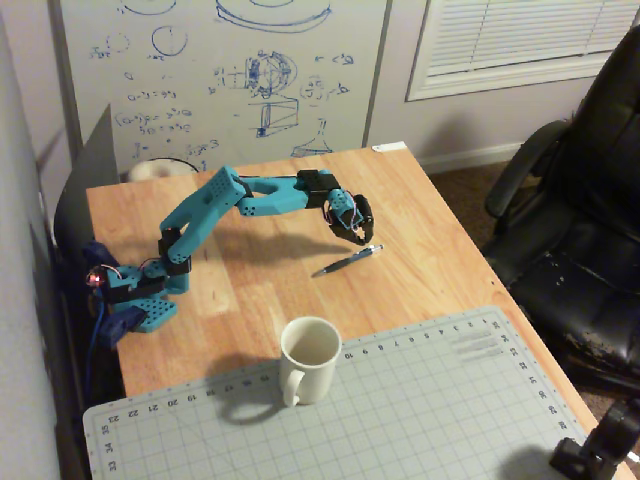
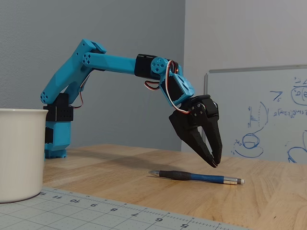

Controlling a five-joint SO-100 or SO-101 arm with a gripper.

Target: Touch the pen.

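Pen (image 2: 194, 176): laid flat on wood tabletop (image 1: 250, 290), untouched. Gripper (image 2: 214, 164): poised just above pen's clip end, jaws closed, empty. Mug (image 1: 309, 357): near mat edge.

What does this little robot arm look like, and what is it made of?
The arm is bright blue plastic with black motor blocks at the joints. Thin red, white and dark wires loop near the wrist. Its gripper is black, with two tapered pointed fingers.
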